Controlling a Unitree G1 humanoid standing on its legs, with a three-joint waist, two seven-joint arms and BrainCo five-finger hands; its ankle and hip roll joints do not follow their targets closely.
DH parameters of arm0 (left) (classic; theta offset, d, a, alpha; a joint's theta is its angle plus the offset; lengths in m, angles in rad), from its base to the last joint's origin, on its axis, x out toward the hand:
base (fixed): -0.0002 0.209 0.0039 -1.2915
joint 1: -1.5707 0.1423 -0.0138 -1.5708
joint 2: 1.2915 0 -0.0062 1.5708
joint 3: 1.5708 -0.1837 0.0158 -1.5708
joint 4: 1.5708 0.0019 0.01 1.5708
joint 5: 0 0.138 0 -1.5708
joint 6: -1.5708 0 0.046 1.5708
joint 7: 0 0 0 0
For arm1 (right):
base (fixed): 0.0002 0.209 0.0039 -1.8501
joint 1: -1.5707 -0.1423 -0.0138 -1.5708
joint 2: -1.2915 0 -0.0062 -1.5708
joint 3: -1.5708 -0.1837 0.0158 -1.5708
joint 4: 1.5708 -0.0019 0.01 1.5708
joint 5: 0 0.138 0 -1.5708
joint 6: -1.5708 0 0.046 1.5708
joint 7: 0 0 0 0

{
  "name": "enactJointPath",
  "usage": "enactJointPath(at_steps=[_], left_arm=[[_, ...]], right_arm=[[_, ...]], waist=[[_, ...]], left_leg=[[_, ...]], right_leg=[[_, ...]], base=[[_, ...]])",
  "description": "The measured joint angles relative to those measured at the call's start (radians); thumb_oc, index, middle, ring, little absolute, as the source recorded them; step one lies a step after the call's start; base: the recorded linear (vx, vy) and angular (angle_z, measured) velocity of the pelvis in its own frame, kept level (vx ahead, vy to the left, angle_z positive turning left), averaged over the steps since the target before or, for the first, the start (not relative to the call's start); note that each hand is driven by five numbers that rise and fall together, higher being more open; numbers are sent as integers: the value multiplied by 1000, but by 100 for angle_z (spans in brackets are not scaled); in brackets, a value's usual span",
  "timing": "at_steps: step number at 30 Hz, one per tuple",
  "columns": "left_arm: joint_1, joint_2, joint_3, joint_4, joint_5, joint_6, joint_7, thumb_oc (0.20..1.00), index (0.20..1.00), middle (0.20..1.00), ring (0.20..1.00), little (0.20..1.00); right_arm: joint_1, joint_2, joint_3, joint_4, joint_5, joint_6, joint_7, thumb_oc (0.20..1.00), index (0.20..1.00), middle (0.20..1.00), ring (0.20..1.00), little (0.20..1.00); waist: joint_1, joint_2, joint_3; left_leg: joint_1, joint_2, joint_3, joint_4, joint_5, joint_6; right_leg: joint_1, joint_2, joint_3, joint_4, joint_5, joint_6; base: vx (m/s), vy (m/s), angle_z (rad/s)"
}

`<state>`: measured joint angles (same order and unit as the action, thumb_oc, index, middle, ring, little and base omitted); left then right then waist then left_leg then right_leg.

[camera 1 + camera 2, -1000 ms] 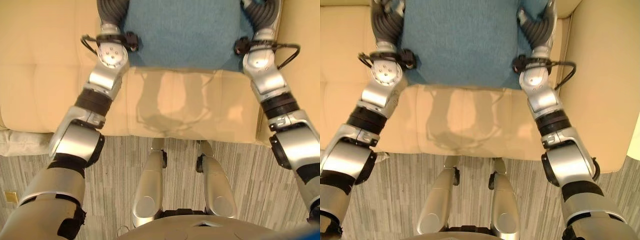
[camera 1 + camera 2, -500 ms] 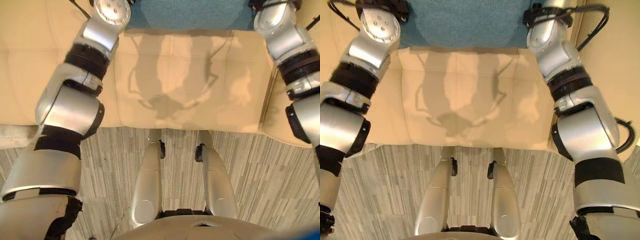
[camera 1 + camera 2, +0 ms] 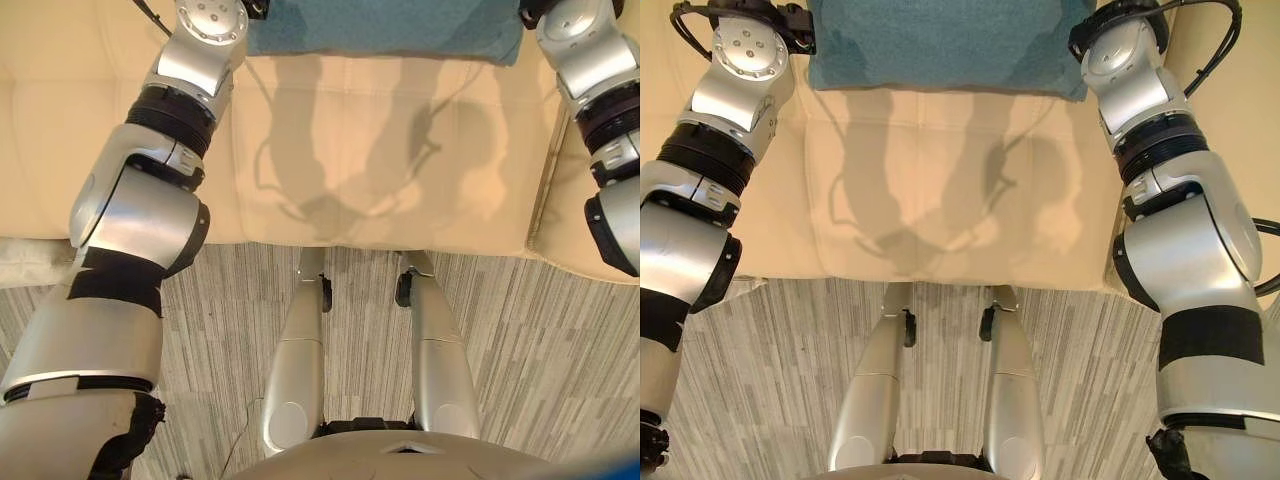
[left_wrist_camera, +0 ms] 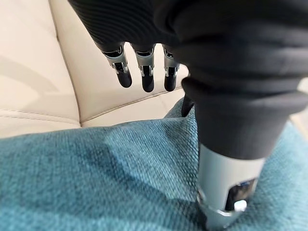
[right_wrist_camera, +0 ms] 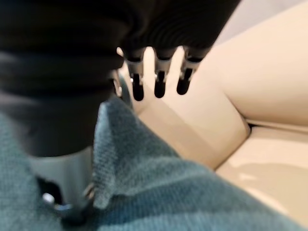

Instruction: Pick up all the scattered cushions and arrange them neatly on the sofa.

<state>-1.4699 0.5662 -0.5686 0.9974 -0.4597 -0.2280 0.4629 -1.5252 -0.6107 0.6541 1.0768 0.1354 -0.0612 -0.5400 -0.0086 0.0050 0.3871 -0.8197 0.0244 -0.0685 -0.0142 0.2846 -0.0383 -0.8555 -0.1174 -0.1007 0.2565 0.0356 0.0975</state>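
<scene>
at our far left the cream sofa (image 3: 60,150) runs across under us, and over it our left hand (image 4: 144,72) reaches forward to the near left corner of the teal cushion (image 3: 940,40). in the left wrist view its fingers (image 4: 124,77) hang straight and loose above the sofa's seam while the thumb presses down into the teal cloth, so we read that hand as released, resting on the cushion and not gripping it. in the middle the cushion lies flat on the seat, towards the backrest, its front edge running fairly straight across the seat. on the right, our right hand (image 5: 159,77) mirrors the left: fingers (image 5: 138,89) straight and apart over the pale upholstery by the armrest, thumb down against the cushion's corner, though that view is soft enough that we can only say it probably pinches nothing. as we judge it, this one cushion is placed and needs at most a small squaring. whether other cushions wait to be collected, on the striped grey floor (image 3: 520,340) before the sofa or elsewhere, we cannot tell from here.
</scene>
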Motion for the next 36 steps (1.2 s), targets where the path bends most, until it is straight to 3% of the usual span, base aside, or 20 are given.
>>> enactJointPath(at_steps=[2, 3, 4, 5, 6, 7, 9, 12, 15, 18, 25, 27, 28, 29, 30, 32, 33, 34, 35, 36], left_arm=[[16, 54, 12, -24, 0, 2, -25, 1000, 1000, 1000, 1000, 1000], [131, 165, 86, -209, 2, -1, -45, 1000, 1000, 1000, 1000, 1000], [451, 201, 162, -314, 1, -45, -38, 1000, 1000, 1000, 1000, 1000], [648, 213, 225, -391, 1, -48, -32, 1000, 1000, 1000, 1000, 1000], [865, 228, 307, -535, 7, -43, -42, 1000, 1000, 1000, 1000, 1000], [1136, 224, 430, -756, 24, -54, -64, 1000, 1000, 1000, 1000, 1000], [1474, 111, 537, -858, 59, -58, -85, 1000, 1000, 1000, 1000, 1000], [1647, -99, 507, -788, 138, -31, -183, 1000, 1000, 1000, 1000, 1000], [1776, -162, 494, -379, 235, 24, -270, 1000, 1000, 1000, 1000, 1000], [1722, -211, 463, 91, 351, 95, -318, 1000, 1000, 1000, 1000, 1000], [1591, -259, 446, 178, 413, 105, -334, 1000, 1000, 1000, 1000, 1000], [1550, -253, 446, 164, 413, 102, -334, 1000, 1000, 1000, 1000, 1000], [1497, -242, 447, 174, 414, 108, -334, 1000, 1000, 1000, 1000, 1000], [1483, -243, 448, 175, 414, 107, -335, 1000, 1000, 1000, 1000, 1000], [1480, -271, 455, 215, 414, 110, -339, 1000, 1000, 1000, 1000, 1000], [1487, -310, 453, 202, 415, 112, -350, 1000, 1000, 1000, 1000, 1000], [1477, -322, 441, 200, 416, 111, -350, 1000, 1000, 1000, 1000, 1000], [1447, -317, 411, 189, 436, 107, -349, 1000, 1000, 1000, 1000, 1000], [1460, -308, 400, 195, 451, 109, -348, 1000, 1000, 1000, 1000, 1000], [1466, -307, 395, 199, 452, 112, -348, 1000, 1000, 1000, 1000, 1000]], right_arm=[[9, -33, -13, -44, 2, 0, 21, 1000, 1000, 1000, 1000, 1000], [91, -93, -99, -189, 9, -10, 34, 1000, 1000, 1000, 1000, 1000], [401, -107, -187, -288, 17, -40, 20, 1000, 1000, 1000, 1000, 1000], [616, -123, -239, -354, 23, -43, 26, 1000, 1000, 1000, 1000, 1000], [816, -126, -319, -488, 28, -46, 39, 1000, 1000, 1000, 1000, 1000], [1070, -129, -477, -678, 24, -58, 59, 1000, 1000, 1000, 1000, 1000], [1394, -75, -602, -766, -2, -65, 78, 1000, 1000, 1000, 1000, 1000], [1541, 127, -565, -718, -75, -75, 194, 1000, 1000, 1000, 1000, 1000], [1616, 213, -530, -343, -160, -64, 274, 1000, 1000, 1000, 1000, 1000], [1617, 218, -436, -39, -240, -37, 336, 1000, 1000, 1000, 1000, 1000], [1564, 227, -447, 113, -240, -39, 356, 1000, 1000, 1000, 1000, 1000], [1532, 225, -448, 120, -239, -34, 358, 1000, 1000, 1000, 1000, 1000], [1499, 244, -446, 131, -239, -33, 356, 1000, 1000, 1000, 1000, 1000], [1484, 255, -444, 137, -239, -32, 357, 1000, 1000, 1000, 1000, 1000], [1483, 240, -451, 140, -240, -31, 358, 1000, 1000, 1000, 1000, 1000], [1505, 216, -455, 140, -240, -17, 358, 1000, 1000, 1000, 1000, 1000], [1511, 209, -470, 141, -239, -12, 359, 1000, 1000, 1000, 1000, 1000], [1510, 221, -489, 156, -240, -4, 359, 1000, 1000, 1000, 1000, 1000], [1484, 250, -488, 167, -249, 0, 361, 1000, 1000, 1000, 1000, 1000], [1486, 251, -488, 170, -258, 1, 361, 1000, 1000, 1000, 1000, 1000]], waist=[[4, 3, 5], [1, 0, 102], [16, -2, -161], [21, -37, -284], [28, -36, -335], [18, -43, -339], [22, -68, -357], [20, -73, -391], [23, -53, -395], [15, -30, -417], [24, 7, -370], [30, 6, -331], [20, -72, -288], [25, -124, -268], [-6, -116, -262], [-41, -57, -269], [-61, -15, -282], [-59, 19, -286], [-55, -25, -275], [-56, -40, -272]], left_leg=[[7, 12, -4, -3, -2, -2], [142, 12, 0, -5, -7, -9], [102, 16, -4, -2, -98, -36], [99, 13, 23, 51, -185, -93], [160, 25, 29, 17, -128, -22], [232, 18, 29, -3, -126, -21], [396, -2, 35, -34, -126, -21], [528, 15, 35, -75, -138, -33], [667, 20, 56, -79, -181, -24], [722, 25, 56, -80, -200, -27], [707, 72, -24, -47, -158, -53], [652, 92, -40, 25, -151, -87], [603, 48, -47, 81, -91, -187], [595, -2, -12, 224, -191, -118], [638, -21, 26, 411, -318, -71], [811, 4, 83, 316, -420, -66], [886, 10, 121, 154, -420, -50], [933, -1, 139, -10, -394, 25], [938, -78, 142, -79, -328, 80], [932, -102, 141, -77, -319, 93]], right_leg=[[5, 11, 0, 3, 4, -6], [145, 10, -1, -1, -4, -28], [111, 13, -12, -4, -52, -21], [139, -2, -17, -41, -58, -21], [188, 14, -29, -38, -75, -17], [268, 8, -43, -64, -84, -10], [468, -6, -55, -157, -86, -4], [634, 12, -73, -256, -70, -3], [798, 20, -69, -330, -48, 4], [855, 30, -68, -352, -46, 5], [886, 108, -78, -338, -51, -41], [832, 130, -81, -259, -79, -87], [792, 68, -107, -247, -46, -160], [796, 18, -101, -277, -11, -167], [848, 4, -109, -345, 45, -140], [857, 14, -140, -347, 59, -126], [829, 16, -153, -335, 63, -111], [769, 5, -155, -287, 81, -86], [729, -60, -126, -274, 103, -29], [716, -81, -116, -272, 114, -11]], base=[[32, -20, -3], [56, -16, 12], [80, -24, 29], [134, -44, 19], [147, -27, 24], [106, 3, 23], [103, 33, 21], [89, 8, 3], [38, -31, -8], [-6, -82, -4], [-123, -105, 24], [-234, -9, 32], [-209, 52, 11], [-177, 85, 22], [-124, 151, 14], [-143, 197, 53], [-181, 205, 65], [-281, 248, 35], [-418, 234, 16], [-562, 206, -13]])
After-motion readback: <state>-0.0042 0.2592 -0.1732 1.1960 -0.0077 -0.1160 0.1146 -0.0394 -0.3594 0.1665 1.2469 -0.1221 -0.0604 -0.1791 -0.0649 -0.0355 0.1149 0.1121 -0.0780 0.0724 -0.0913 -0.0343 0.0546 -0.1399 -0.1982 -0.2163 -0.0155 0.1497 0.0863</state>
